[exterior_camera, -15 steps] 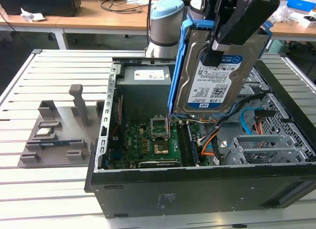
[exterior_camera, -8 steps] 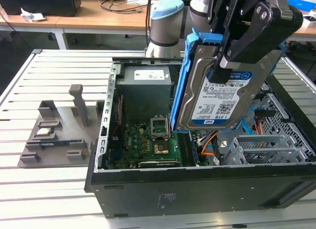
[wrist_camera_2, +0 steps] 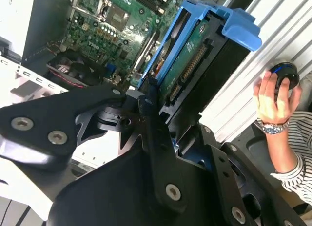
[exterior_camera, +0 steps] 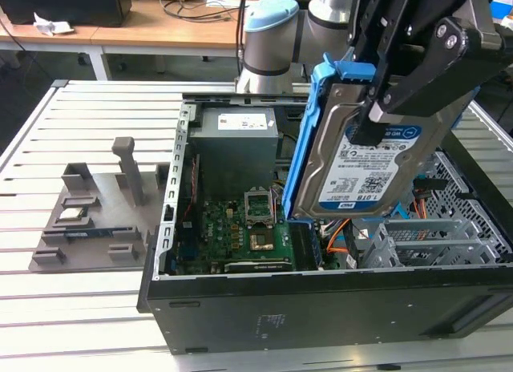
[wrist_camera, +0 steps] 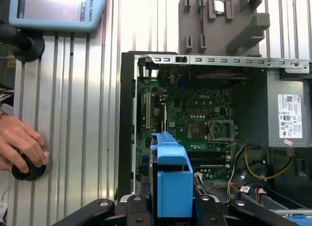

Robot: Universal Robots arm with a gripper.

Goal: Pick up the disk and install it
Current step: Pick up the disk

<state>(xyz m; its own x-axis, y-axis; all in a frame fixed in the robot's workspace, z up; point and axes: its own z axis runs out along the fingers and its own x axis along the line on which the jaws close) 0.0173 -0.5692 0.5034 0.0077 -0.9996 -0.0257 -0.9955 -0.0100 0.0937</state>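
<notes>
My gripper (exterior_camera: 366, 125) is shut on the disk (exterior_camera: 361, 175), a silver hard drive with a blue-and-white label and a blue plastic frame. The disk hangs upright and slightly tilted above the open computer case (exterior_camera: 321, 308), over the gap between the motherboard (exterior_camera: 240, 228) and the drive cage (exterior_camera: 437, 236). In the first wrist view the blue frame of the disk (wrist_camera: 173, 182) stands edge-on between the black fingers (wrist_camera: 136, 209). In the second wrist view the disk (wrist_camera_2: 192, 60) shows its connector edge, with a black finger (wrist_camera_2: 148, 106) clamped on its side.
A grey fixture tray (exterior_camera: 88, 220) with a small square chip (exterior_camera: 70, 214) lies at the exterior view's left of the case. The power supply (exterior_camera: 236, 131) sits in the case's far left corner in the exterior view. A person's hand (wrist_camera: 22, 145) rests on a black knob beside the case. A pendant (wrist_camera: 53, 11) lies on the slatted table.
</notes>
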